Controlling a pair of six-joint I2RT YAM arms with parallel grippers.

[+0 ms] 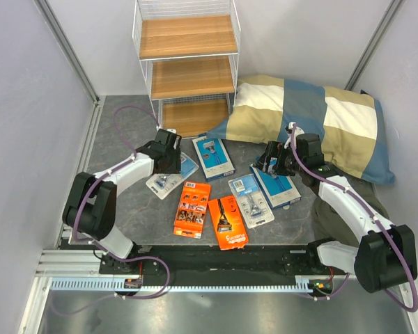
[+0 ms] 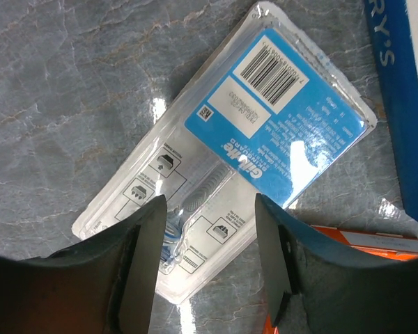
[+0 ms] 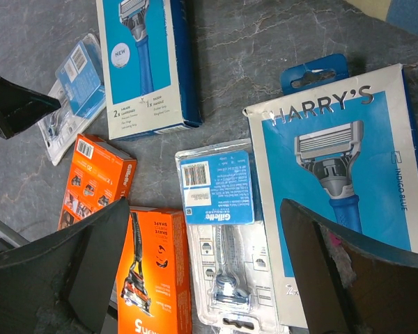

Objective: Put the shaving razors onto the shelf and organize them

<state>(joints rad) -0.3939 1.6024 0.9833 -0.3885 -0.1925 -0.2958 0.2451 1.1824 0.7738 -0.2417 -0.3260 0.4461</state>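
Observation:
Six razor packs lie flat on the grey table in front of the shelf. There is a clear blister pack, a blue box, two orange packs, a second blister pack and a blue Harry's box. My left gripper is open and empty, low over the first blister pack, its fingers astride the pack's lower end. My right gripper is open wide and empty above the second blister pack and the Harry's box.
A blue-and-beige checked pillow lies at the back right, next to the shelf's lowest tier. All three wooden tiers are bare. Grey walls close in the left and right sides. The orange packs lie near the table's front edge.

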